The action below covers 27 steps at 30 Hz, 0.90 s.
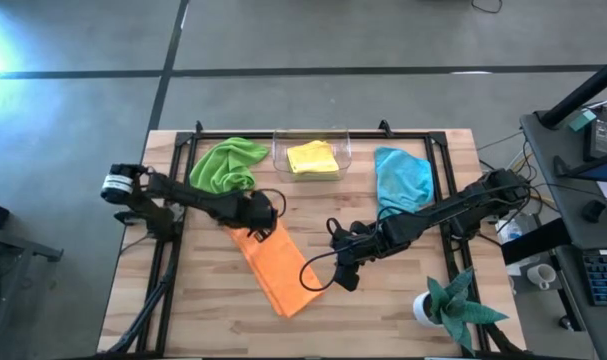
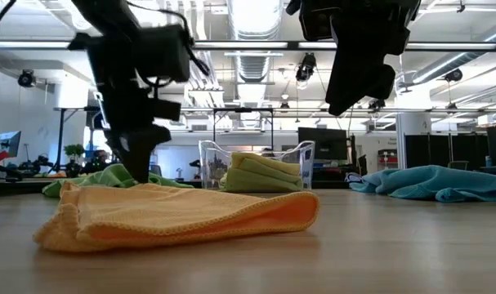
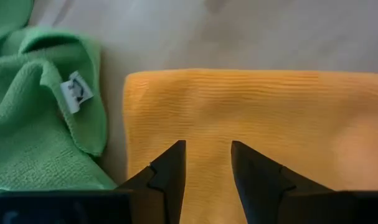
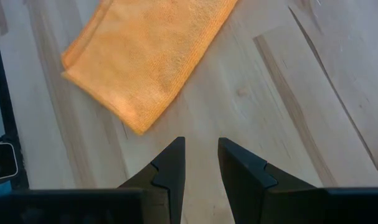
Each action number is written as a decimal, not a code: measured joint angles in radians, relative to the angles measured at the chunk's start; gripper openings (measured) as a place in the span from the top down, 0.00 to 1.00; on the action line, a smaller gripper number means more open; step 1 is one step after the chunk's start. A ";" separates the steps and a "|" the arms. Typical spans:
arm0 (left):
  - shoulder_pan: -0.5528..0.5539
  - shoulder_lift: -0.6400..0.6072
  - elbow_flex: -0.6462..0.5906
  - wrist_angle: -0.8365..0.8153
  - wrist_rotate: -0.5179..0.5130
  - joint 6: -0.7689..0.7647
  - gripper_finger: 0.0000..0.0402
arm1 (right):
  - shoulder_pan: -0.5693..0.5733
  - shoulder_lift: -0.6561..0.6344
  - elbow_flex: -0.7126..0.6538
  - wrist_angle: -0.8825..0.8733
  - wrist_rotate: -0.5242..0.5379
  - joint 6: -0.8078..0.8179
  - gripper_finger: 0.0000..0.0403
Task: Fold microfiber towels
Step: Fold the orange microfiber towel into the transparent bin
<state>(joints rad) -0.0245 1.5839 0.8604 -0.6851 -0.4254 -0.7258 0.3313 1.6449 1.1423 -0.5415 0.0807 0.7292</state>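
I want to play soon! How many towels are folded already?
A stack of folded yellow microfiber towels sits in the clear plastic bin. The orange microfiber towel lies folded on the table; the open left gripper is at one end, the open right gripper hovers beside it. The crumpled green towel and blue towel remain.

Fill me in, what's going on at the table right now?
The robot is folding towels. The orange towel lies folded in a long strip mid-table. The left gripper sits low over one end of it, jaws apart and holding nothing. The right gripper hovers over bare wood near the other end, also empty. The green towel and blue towel lie crumpled farther back, and a stack of folded yellow towels sits in the clear bin.
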 joint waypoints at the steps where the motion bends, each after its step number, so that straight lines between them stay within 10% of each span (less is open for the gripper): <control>1: 0.016 0.006 0.000 -0.001 0.012 -0.001 0.72 | 0.000 0.000 0.000 0.000 0.000 0.000 0.77; 12: 0.084 0.092 0.014 0.071 0.119 0.073 0.72 | -0.001 0.001 0.000 -0.001 0.003 -0.005 0.77; 27: 0.084 0.178 0.027 0.617 0.185 0.556 0.72 | -0.001 0.001 0.000 -0.012 0.030 -0.008 0.77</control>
<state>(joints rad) 0.0596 1.7616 0.8873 -0.0679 -0.2401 -0.1697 0.3305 1.6455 1.1423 -0.5538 0.1108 0.7216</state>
